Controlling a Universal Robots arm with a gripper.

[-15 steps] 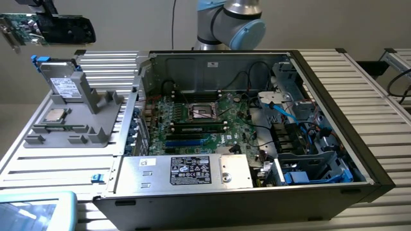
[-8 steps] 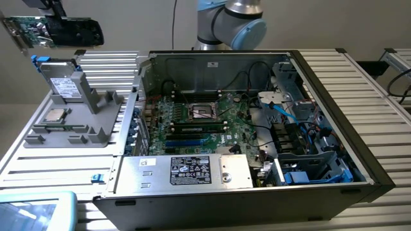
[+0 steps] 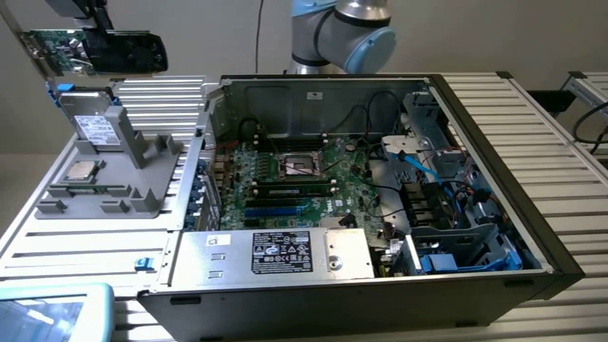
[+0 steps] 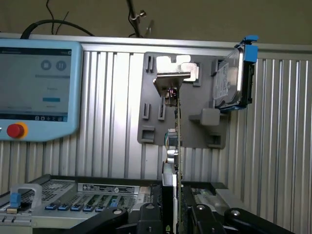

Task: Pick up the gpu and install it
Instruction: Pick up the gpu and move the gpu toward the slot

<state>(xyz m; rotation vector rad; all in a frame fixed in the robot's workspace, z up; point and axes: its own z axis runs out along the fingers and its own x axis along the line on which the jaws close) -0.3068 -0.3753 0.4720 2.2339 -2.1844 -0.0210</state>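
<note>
So the tool point(image 4: 175, 217) is clamped on the gpu point(image 3: 95, 51), one finger on each face of the card. The contact spot sits right at the rim of the wrist view though, so I'd say "looks gripped" rather than swear to it.

The card hangs in the air at the exterior view's left, above the grey holder point(image 3: 119, 167) on the desk point(image 3: 85, 242). It's clear of the holder's slots and well apart from the open PC case point(image 3: 314, 96).

My guess on the flat-face pinch: it stops the board twisting and leaves its long edges free for seating in the motherboard point(image 3: 285, 182). From the wrist it's edge-on, silver bracket point(image 4: 171, 78) at the far end. The hard drive point(image 3: 95, 125) with blue clips stands upright in the holder.
</note>
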